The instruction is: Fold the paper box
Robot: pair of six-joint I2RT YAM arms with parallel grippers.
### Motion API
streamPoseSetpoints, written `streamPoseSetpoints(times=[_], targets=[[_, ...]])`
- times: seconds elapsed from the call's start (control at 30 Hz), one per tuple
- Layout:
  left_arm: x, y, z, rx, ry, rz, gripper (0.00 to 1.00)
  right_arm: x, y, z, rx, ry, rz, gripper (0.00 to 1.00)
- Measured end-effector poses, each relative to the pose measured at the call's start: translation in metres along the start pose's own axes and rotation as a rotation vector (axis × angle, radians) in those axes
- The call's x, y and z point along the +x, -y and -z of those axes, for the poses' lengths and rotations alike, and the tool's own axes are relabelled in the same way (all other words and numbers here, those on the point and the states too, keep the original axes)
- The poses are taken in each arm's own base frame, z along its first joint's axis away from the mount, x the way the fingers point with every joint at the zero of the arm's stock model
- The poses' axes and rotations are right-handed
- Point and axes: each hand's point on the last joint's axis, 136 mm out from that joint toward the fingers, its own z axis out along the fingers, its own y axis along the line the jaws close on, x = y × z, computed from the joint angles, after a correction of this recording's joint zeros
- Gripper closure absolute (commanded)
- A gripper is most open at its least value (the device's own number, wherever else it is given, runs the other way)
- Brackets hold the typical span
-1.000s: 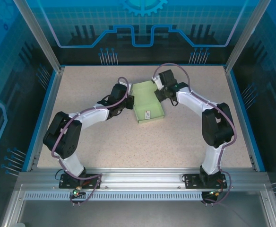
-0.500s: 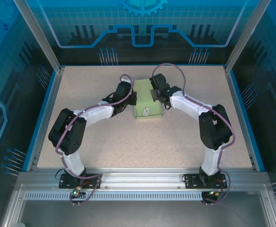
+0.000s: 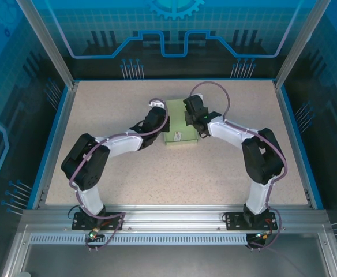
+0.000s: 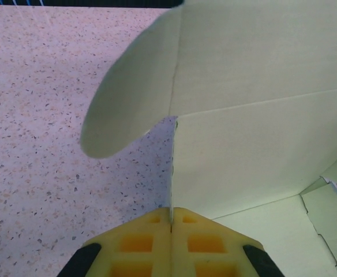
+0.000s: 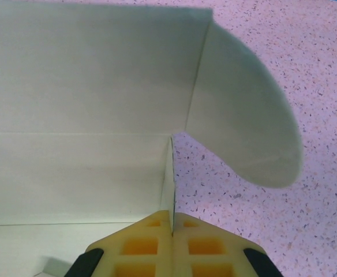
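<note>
**Both claws pinched on opposite walls of the box**

The paper box (image 3: pixel 176 120) sits on the desk (image 3: pixel 128 173) a little beyond centre, its long axis running away from the arm bases. The left claw (image 3: pixel 163 119) is at its left long side and the right claw (image 3: pixel 190 117) at its right, so each arm is equally near. In the left wrist view the left claw (image 4: pixel 171 222) has its yellow pads (image 4: pixel 139 242) together on a raised side wall of thin card, a rounded flap (image 4: pixel 128 109) curling outward ahead. The right claw (image 5: pixel 171 225) mirrors this, clamped on its own wall, with a rounded flap (image 5: pixel 243 133) beyond. My judgement: the next fold turns these walls inward; bare desk lies on every side, least toward the far edge
</note>
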Motion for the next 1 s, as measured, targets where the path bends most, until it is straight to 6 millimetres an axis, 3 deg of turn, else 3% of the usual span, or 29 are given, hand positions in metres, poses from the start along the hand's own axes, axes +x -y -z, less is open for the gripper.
streamPoseSetpoints(times=[0.6,1.0], targets=[[0.029,0.005,0.028,-0.072,0.183,-0.013,0.95,0.03,-0.008,0.026,-0.017,0.138,-0.115,0.94],[0.041,0.006,0.039,-0.079,0.208,-0.041,0.94,0.05,-0.012,0.039,-0.074,0.201,-0.167,0.93]])
